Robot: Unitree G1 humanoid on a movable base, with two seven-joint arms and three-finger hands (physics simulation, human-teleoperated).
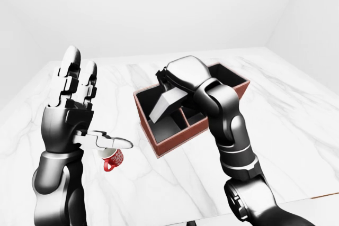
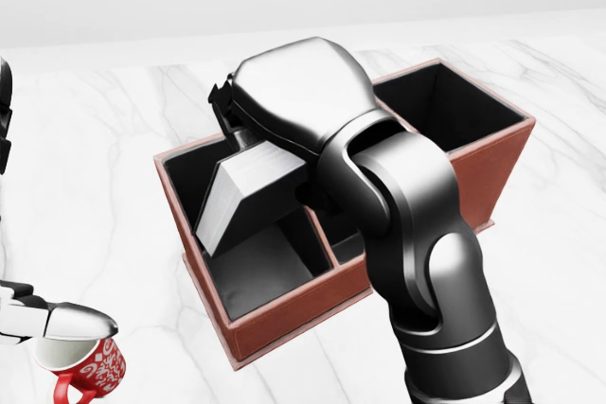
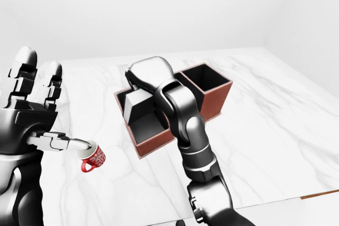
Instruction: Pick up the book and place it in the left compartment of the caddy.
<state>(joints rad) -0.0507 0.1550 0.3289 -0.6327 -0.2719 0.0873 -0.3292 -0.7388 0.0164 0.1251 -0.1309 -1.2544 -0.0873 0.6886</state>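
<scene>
- The right robot hand [image 2: 248, 125] is reaching over the caddy [image 2: 284, 314] with its fingers wrapped round the book [image 2: 241, 191], which it is grasping by the upper end.
- The book is hanging tilted above the left compartment [image 2: 256, 272], its lower corner already dipping below the rim near the compartment's left wall, seen in the head view; whether it is touching the wall or the floor I cannot tell.
- The left robot hand [image 1: 71, 104] is standing released, fingers spread and upright, well apart from the caddy at the left of the left-eye view, with a red patterned mug [image 1: 112, 158] sitting on the white marble worktop [image 1: 296, 120] just below its thumb.
- My judgement: the step in hand is the lowering, and the task is looking nearly done.
- To do it well, the right robot hand should be straightening the book toward upright, so that it is sliding between the left wall and the divider [image 2: 322, 238] rather than wedging across them.
- It should be descending slowly and keeping the grip until the lower edge is resting on the compartment floor.
- Only then should the fingers be opening, and the hand lifting straight up, so that the caddy is not being dragged or tipped.
- The left robot hand is best kept where it is, clear of the mug.
</scene>
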